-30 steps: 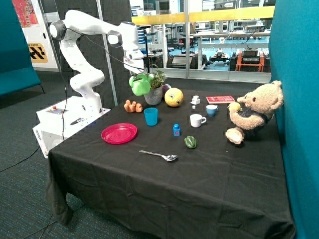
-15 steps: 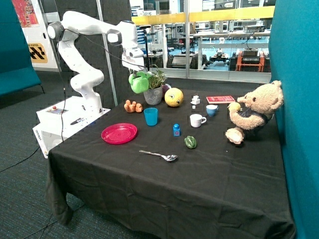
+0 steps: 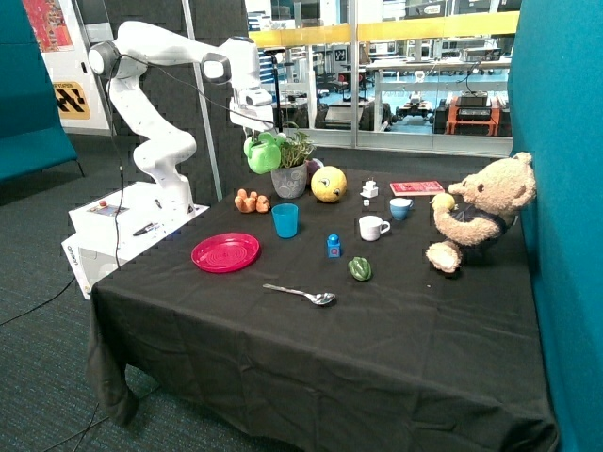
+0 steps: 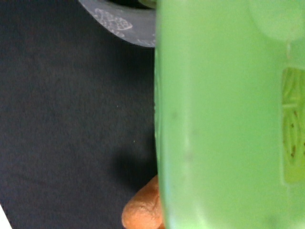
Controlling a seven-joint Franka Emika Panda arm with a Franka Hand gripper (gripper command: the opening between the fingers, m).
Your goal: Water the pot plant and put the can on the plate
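Observation:
My gripper [image 3: 255, 134] is shut on the top handle of the bright green can [image 3: 264, 155] and holds it in the air, tilted, right beside the pot plant [image 3: 292, 169] at the back of the table. In the wrist view the can [image 4: 224, 114] fills most of the picture, with the grey speckled pot's rim [image 4: 119, 21] just beyond it. The pink-red plate [image 3: 226, 252] lies empty on the black cloth nearer the front, below and in front of the can.
A blue cup [image 3: 285, 219] stands between plant and plate. Orange toys [image 3: 251, 201] lie under the can and also show in the wrist view [image 4: 143, 212]. A yellow plush [image 3: 329, 184], white mug [image 3: 372, 227], green pepper [image 3: 359, 268], spoon [image 3: 301, 294] and teddy bear [image 3: 476, 209] lie further along.
My gripper with the can has risen slightly and shifted a little away from the plant's leaves. Nothing else on the table has moved.

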